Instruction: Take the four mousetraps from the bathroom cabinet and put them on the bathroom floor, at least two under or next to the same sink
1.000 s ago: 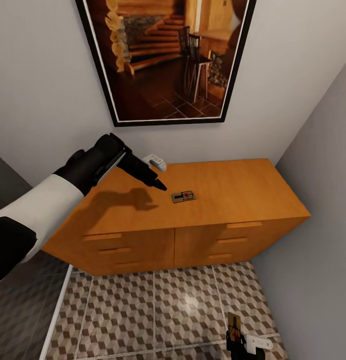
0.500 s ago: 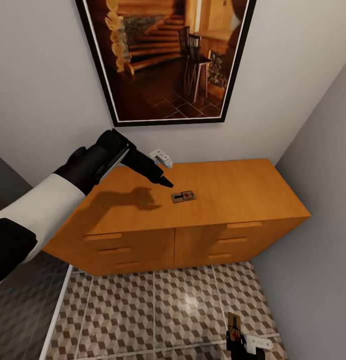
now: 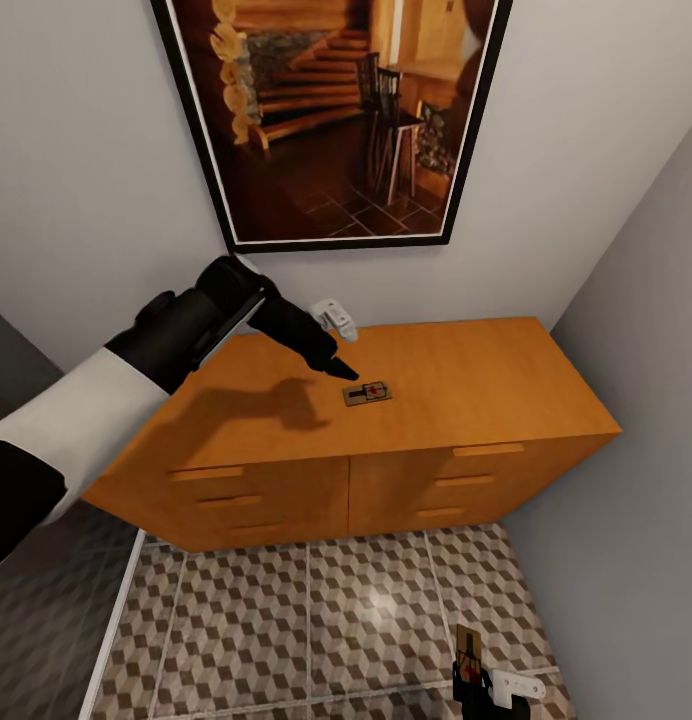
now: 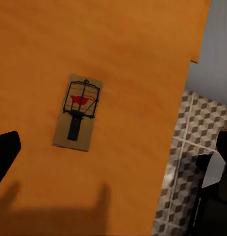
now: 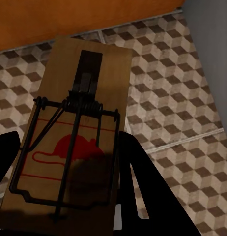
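Note:
One mousetrap (image 3: 367, 393) lies flat on top of the orange-brown cabinet (image 3: 476, 370); the left wrist view shows this mousetrap (image 4: 78, 112) with its red spot and wire frame. My left gripper (image 3: 343, 371) hovers just left of it, slightly above the top, and looks open, with one finger (image 4: 5, 152) at the picture's edge. Low over the bathroom floor (image 3: 286, 620), my right gripper (image 3: 472, 675) is shut on a second mousetrap (image 5: 74, 132), held flat between its fingers (image 5: 138, 182).
A large framed picture (image 3: 326, 110) hangs on the wall above the cabinet. A grey wall (image 3: 636, 480) closes in on the right of the cabinet. At the left a white strip (image 3: 116, 620) borders the tiles, with darker floor beyond it.
My left gripper has moved rightward across the cabinet top, closer to the mousetrap lying there. The right gripper and its mousetrap have stayed put.

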Robot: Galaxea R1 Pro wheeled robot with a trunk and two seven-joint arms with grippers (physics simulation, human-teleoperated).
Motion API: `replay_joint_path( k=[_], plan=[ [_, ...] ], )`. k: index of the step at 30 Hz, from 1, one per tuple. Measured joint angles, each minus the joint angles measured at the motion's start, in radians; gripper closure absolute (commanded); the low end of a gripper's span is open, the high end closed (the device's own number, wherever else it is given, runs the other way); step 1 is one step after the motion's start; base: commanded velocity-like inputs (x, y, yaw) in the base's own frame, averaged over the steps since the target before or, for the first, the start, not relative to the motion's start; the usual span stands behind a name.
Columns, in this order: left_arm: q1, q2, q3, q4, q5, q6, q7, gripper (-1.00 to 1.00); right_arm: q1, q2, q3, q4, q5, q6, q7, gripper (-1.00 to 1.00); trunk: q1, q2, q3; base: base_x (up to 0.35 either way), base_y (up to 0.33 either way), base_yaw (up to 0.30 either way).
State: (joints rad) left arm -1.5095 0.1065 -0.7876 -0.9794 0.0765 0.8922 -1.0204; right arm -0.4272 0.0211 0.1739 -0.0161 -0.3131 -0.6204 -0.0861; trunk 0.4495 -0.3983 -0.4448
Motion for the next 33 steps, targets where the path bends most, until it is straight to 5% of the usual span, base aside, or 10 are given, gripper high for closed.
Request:
replay_joint_path(
  k=[4, 9, 12, 15, 20, 26, 33],
  plan=[
    [0.000, 0.016, -0.042, -0.013, -0.014, -0.032, -0.019, -1.00, 0.000, 0.000, 0.000, 0.000, 0.000, 0.000, 0.000, 1.00, 0.000, 0.000, 0.000, 0.000, 0.000, 0.000],
    [0.000, 0.057, -0.078, -0.070, -0.099, -0.045, -0.131, -1.00, 0.000, 0.000, 0.000, 0.000, 0.000, 0.000, -0.001, 1.00, 0.000, 0.000, 0.000, 0.000, 0.000, 0.000],
    [0.000, 0.069, -0.082, -0.095, -0.191, -0.055, -0.233, -1.00, 0.000, 0.000, 0.000, 0.000, 0.000, 0.000, -0.001, 1.00, 0.000, 0.000, 0.000, 0.000, 0.000, 0.000],
    [0.000, 0.075, -0.082, -0.112, -0.350, -0.106, -0.370, -1.00, 0.000, 0.000, 0.000, 0.000, 0.000, 0.000, -0.001, 1.00, 0.000, 0.000, 0.000, 0.000, 0.000, 0.000],
    [0.000, 0.074, -0.073, -0.119, -0.524, -0.163, -0.525, -1.00, 0.000, 0.000, 0.000, 0.000, 0.000, 0.000, -0.001, 1.00, 0.000, 0.000, 0.000, 0.000, 0.000, 0.000],
    [0.000, 0.072, -0.046, -0.121, -0.576, -0.177, -0.543, -1.00, 0.000, 0.000, 0.000, 0.000, 0.000, 0.000, -0.001, 1.00, 0.000, 0.000, 0.000, 0.000, 0.000, 0.000],
    [0.000, 0.071, -0.025, -0.117, -0.585, -0.178, -0.543, -1.00, 0.000, 0.000, 0.000, 0.000, 0.000, 0.000, -0.002, 1.00, 0.000, 0.000, 0.000, 0.000, 0.000, 0.000]
  ],
)
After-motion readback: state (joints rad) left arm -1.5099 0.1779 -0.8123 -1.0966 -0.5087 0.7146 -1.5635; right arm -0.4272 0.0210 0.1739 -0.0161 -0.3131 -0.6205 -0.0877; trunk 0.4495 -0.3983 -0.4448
